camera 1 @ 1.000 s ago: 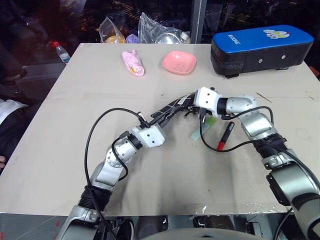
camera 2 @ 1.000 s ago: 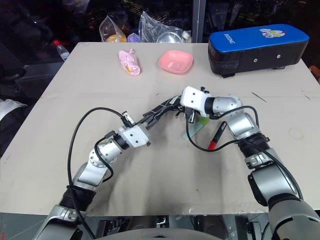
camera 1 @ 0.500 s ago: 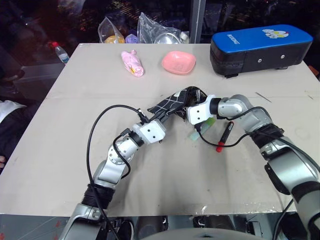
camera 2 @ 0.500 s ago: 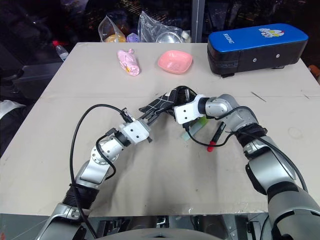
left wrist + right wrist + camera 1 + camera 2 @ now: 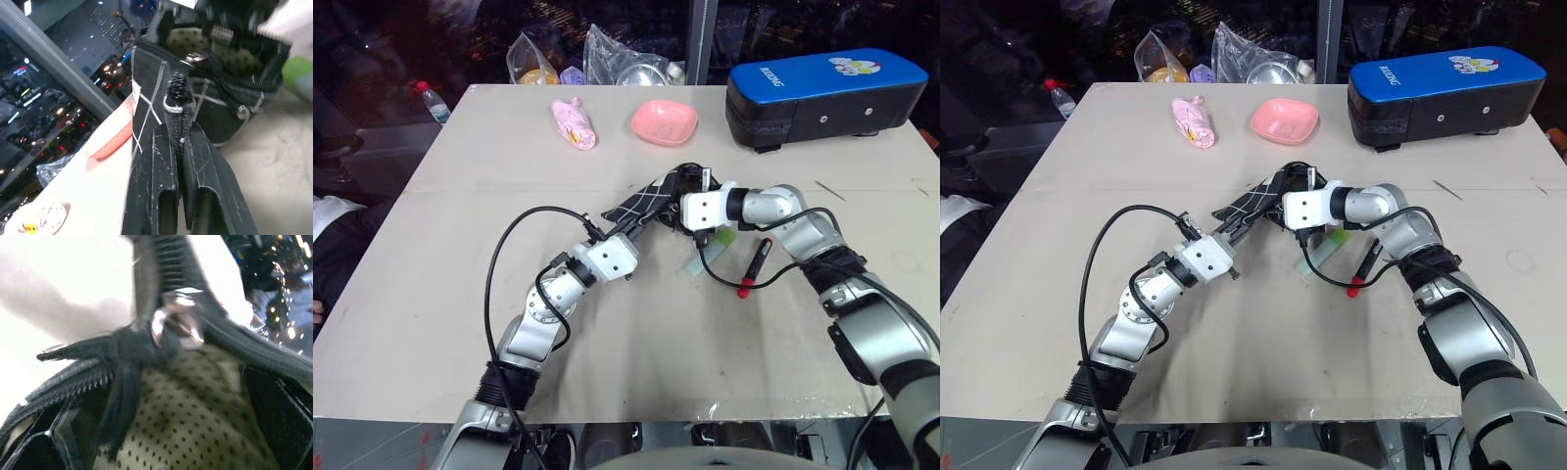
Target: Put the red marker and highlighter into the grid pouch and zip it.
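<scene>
The grid pouch (image 5: pixel 644 204), black with white lines, hangs tilted above the middle of the table. My left gripper (image 5: pixel 181 139) is shut on the seam at its near end. At the far end its mouth gapes and shows a dotted lining (image 5: pixel 195 401) and a metal zipper pull (image 5: pixel 176 323). My right gripper (image 5: pixel 683 192) is at that mouth, fingers spread wide, open. The pale green highlighter (image 5: pixel 695 262) lies on the table under my right wrist, with a cable over it. The red marker (image 5: pixel 756 264) lies just right of it.
A blue-topped black case (image 5: pixel 822 93) stands at the back right. A pink bowl (image 5: pixel 664 121) and a pink soft toy (image 5: pixel 574 123) sit at the back centre. Plastic bags (image 5: pixel 607 54) and a bottle (image 5: pixel 431 101) are by the far edge.
My right gripper has gone from shut to open and its wrist has turned at the pouch's far end. The pouch has risen off the table there and its mouth has spread. Marker and highlighter stayed put.
</scene>
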`<state>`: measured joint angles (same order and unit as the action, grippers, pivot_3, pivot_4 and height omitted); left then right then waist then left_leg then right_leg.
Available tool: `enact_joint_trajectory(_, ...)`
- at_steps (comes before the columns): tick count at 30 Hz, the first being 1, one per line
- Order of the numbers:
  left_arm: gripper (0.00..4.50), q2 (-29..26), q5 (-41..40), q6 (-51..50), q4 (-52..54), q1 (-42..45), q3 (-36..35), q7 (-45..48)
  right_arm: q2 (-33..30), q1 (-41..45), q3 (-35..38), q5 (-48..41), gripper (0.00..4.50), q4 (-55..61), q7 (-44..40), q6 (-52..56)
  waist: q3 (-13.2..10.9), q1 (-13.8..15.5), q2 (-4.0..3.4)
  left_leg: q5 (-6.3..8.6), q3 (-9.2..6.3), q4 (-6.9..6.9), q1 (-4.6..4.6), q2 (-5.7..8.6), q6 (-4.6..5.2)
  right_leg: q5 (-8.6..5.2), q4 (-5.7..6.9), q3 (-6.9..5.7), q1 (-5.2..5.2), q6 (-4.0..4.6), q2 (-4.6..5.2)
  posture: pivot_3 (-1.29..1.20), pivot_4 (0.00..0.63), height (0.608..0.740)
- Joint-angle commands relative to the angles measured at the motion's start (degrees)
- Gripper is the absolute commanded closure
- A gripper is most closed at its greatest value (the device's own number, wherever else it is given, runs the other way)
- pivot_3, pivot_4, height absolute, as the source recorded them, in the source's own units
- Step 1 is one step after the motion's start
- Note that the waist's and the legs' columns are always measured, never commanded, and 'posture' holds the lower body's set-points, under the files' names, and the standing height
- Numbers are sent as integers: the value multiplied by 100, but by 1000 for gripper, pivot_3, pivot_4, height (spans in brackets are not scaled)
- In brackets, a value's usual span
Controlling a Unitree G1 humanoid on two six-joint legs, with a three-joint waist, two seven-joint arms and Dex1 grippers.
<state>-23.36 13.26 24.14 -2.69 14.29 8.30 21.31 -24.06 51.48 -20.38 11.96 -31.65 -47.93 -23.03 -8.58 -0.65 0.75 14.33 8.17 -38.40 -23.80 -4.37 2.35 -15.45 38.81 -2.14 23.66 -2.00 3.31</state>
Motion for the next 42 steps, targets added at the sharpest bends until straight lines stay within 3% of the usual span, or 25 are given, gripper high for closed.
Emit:
enact_joint_trajectory(1,4500,-14,-93,-30,235,-86,-183,-132,-327,-275,854,-1715,106,1487,-945,1435,0,25,0,0,-5,0,-2,-3,0,0,-1,-3,-1,0,0,0,150,740)
enact_joint_trajectory(7,4500,58,-139,-7,107,-51,-185,-151,-603,-930,1648,-2785,106,2713,-812,3266,2,13,2,1,-41,0,3,-2,2,1,2,-3,-5,1,1,0,150,740)
enact_joint_trajectory(15,4500,63,-185,18,84,-30,-187,-128,-763,-2453,2471,-2864,106,4614,959,5706,1,49,2,1,-49,3,-5,5,2,0,-3,-8,-3,1,7,0,150,740)
enact_joint_trajectory(24,4500,91,-222,30,55,-59,-108,-91,205,-4370,2454,-2564,106,6950,3073,7770,2,24,3,1,-55,5,-4,9,2,-1,0,-6,-3,0,4,0,150,740)
enact_joint_trajectory(30,4500,102,-221,54,-20,6,-104,-80,1205,-4599,2384,-2435,106,7216,4095,8772,5,4,6,1,-64,5,-3,14,2,-1,2,-8,-4,0,-1,0,150,740)
enact_joint_trajectory(36,4500,123,-201,64,-41,23,-102,-90,1939,-4711,2548,-2571,106,6870,4330,9286,14,4,20,1,-65,5,-5,14,2,-1,-1,-7,-5,0,-3,0,150,740)
enact_joint_trajectory(39,4500,117,-203,70,-37,31,-123,-92,1764,-4736,2407,-2395,871,6678,4386,9230,20,3,29,2,-69,5,-5,14,3,-1,-2,-11,-7,0,-4,0,150,740)
enact_joint_trajectory(42,4500,122,-197,43,-36,35,-154,-127,1673,-4702,2325,-2263,2253,6607,4489,9196,31,3,45,2,-70,6,-3,14,3,-1,-3,-12,-8,1,-4,0,150,740)
